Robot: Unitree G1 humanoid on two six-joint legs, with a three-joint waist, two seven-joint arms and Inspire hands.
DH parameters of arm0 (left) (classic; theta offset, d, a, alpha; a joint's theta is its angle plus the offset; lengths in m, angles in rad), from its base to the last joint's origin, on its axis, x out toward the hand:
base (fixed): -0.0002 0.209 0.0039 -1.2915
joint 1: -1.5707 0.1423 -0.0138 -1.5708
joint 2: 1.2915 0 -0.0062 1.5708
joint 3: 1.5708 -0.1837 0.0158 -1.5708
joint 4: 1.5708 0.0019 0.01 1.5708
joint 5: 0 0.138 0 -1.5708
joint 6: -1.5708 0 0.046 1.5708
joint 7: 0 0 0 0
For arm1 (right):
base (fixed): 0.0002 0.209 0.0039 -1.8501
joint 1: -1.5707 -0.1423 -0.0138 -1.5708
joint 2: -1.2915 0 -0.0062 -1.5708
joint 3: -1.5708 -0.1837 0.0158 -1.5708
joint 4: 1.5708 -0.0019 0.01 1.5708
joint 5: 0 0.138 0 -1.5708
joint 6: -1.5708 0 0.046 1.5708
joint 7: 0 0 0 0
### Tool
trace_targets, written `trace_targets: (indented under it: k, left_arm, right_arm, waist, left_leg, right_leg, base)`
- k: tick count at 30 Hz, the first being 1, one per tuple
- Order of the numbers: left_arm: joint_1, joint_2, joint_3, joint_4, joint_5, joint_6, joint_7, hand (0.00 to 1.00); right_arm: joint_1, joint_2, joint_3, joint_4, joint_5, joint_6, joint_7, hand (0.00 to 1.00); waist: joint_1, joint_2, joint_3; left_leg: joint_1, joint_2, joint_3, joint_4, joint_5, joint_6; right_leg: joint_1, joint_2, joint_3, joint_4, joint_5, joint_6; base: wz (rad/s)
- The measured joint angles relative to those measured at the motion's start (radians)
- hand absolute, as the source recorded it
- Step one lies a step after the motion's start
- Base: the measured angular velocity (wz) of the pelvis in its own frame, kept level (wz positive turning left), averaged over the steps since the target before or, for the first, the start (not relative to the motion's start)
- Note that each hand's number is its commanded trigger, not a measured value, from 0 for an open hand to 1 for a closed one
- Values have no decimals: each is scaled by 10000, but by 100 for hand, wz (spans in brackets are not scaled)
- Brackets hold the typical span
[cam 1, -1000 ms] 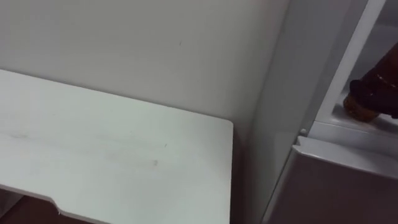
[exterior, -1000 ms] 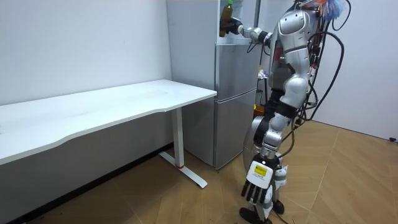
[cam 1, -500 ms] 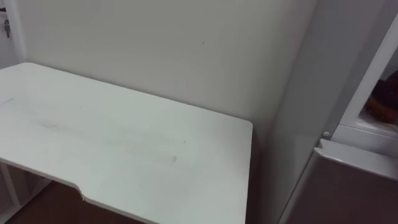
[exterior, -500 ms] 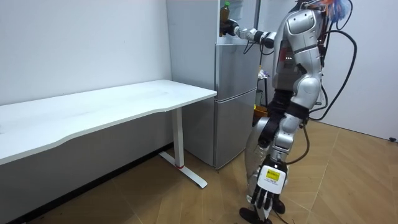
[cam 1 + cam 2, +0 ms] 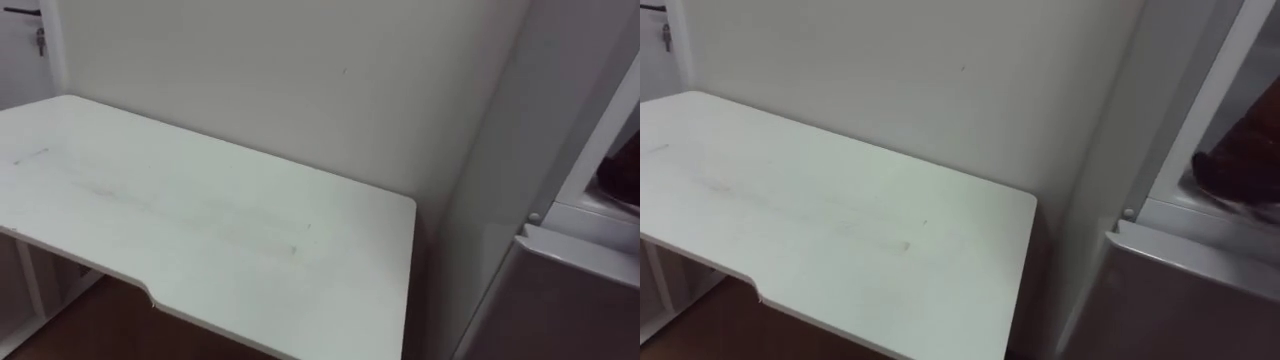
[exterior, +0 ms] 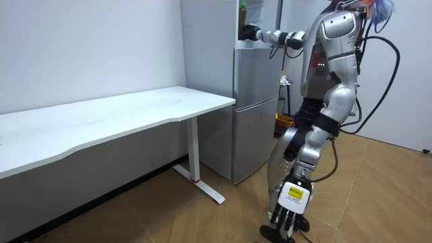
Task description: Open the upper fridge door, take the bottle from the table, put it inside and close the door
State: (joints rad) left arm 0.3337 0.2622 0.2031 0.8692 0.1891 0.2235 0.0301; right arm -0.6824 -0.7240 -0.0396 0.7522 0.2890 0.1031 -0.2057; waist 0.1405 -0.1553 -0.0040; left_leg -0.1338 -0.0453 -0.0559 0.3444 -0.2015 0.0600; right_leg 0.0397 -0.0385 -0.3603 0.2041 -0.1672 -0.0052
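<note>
the left hand (image 6: pixel 286 217) hangs low beside the robot's leg, nearest the room camera. its fingers are slack and straight and hold nothing; i judge it idle because this job needs only one arm. the robot stands on the wooden floor (image 6: pixel 202 219) right in front of the silver fridge (image 6: pixel 256 121), with the white desk (image 5: pixel 200 220) off to its left against the wall. the right arm is raised and stretched out level, since the open upper compartment (image 5: pixel 1258 60) sits at shoulder height. the right hand (image 6: pixel 251 32) is inside it, close by the lower part of the bottle (image 6: pixel 243 11), which stands upright in there. whether the fingers clasp the bottle or have let go i cannot tell; they are too small and dark. i judge the placing nearly done. what remains is a clean release, then drawing the arm out without tipping the bottle.
</note>
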Motion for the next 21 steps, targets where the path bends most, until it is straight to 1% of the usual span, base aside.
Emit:
trace_targets:
  k: [4,8,21]
  left_arm:
    - [-4,8,-3,-129,-3,111,1,0]
    - [4,7,-4,-112,-10,115,-6,0]
    - [122,6,-9,-47,-6,118,-220,0]
  right_arm:
    - [0,0,-19,6,-226,76,69,0]
    - [1,-2,-45,-7,-156,102,331,0]
    - [249,-3,-35,-263,-314,96,667,0]
  waist:
    - [14,1,0]
    - [9,4,-2]
    - [-7,-1,-9]
  left_leg:
    - [32,14,-20,10,2,-3]
    - [83,24,-30,27,-3,-10]
    - [172,34,3,38,6,-18]
  right_leg:
    - [49,18,-4,0,2,-3]
    - [111,32,-2,-5,2,-2]
    - [199,33,35,1,2,2]
  base:
    - [0]
    - [2]
    - [0]
